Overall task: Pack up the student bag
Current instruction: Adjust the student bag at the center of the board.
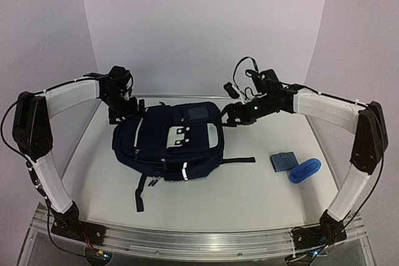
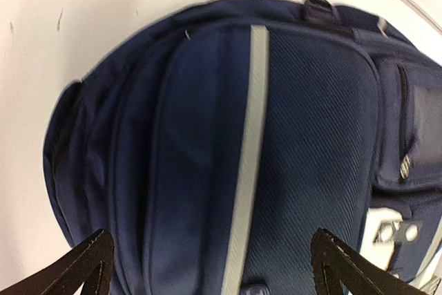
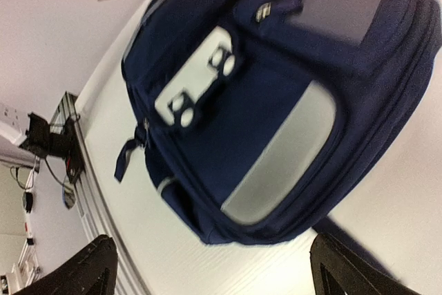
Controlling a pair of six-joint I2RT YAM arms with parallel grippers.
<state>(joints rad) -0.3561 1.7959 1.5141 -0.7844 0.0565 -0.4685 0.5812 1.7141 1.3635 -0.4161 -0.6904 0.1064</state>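
Note:
The student bag (image 1: pixel 168 144), navy blue with white stripes, lies flat in the middle of the table with its white buckle patch (image 1: pixel 182 133) facing up. My left gripper (image 1: pixel 126 114) hovers open at the bag's far left corner. In the left wrist view the bag (image 2: pixel 276 136) fills the frame between the spread fingers of that gripper (image 2: pixel 217 274), which hold nothing. My right gripper (image 1: pixel 232 116) hangs open just off the bag's far right corner. The right wrist view shows the bag (image 3: pixel 276 88) ahead of the right gripper (image 3: pixel 217 274), which is empty above bare table.
A small blue pouch (image 1: pixel 285 161) and a bright blue object (image 1: pixel 305 171) lie at the right of the table. Dark straps trail from the bag to the right (image 1: pixel 240 161) and toward the front (image 1: pixel 141 194). White walls close in the back and sides.

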